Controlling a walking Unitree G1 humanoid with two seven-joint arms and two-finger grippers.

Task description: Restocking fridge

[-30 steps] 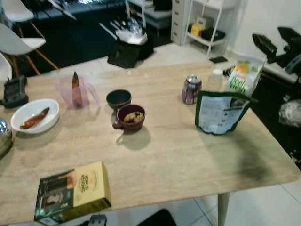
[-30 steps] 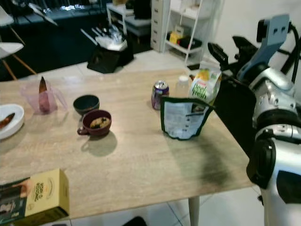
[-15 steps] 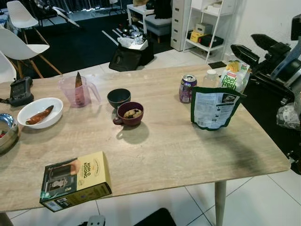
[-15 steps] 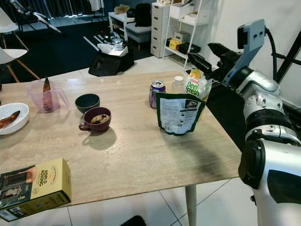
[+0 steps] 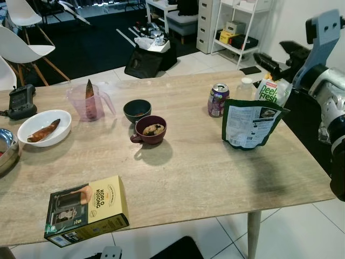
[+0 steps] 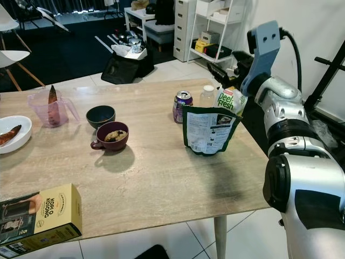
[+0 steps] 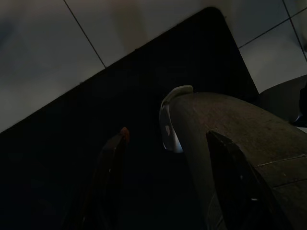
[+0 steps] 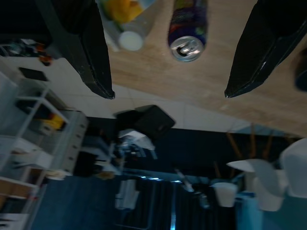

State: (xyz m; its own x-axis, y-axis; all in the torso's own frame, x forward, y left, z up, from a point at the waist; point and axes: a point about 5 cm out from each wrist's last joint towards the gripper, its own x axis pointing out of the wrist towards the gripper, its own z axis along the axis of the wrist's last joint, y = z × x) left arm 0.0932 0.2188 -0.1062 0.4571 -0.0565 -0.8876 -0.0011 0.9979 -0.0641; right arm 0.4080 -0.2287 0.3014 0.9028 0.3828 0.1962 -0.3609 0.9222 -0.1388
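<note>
Reaching in from the right edge of the frame, the right gripper [image 6: 223, 67] has come closer over the last second and now hangs above the drinks, its fingers [image 8: 88, 52] spread wide and empty. That looks like lining up a first pick for the fridge. The can [image 6: 182, 106] stands purple and upright beside a small bottle [image 6: 208, 96], right of centre. The left gripper [image 7: 163, 191] hangs idle, fingers apart.

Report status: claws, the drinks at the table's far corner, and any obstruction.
Right claw open, above drinks. Left claw hanging idle. Can and bottle untouched; green pouch stands beside.
</note>
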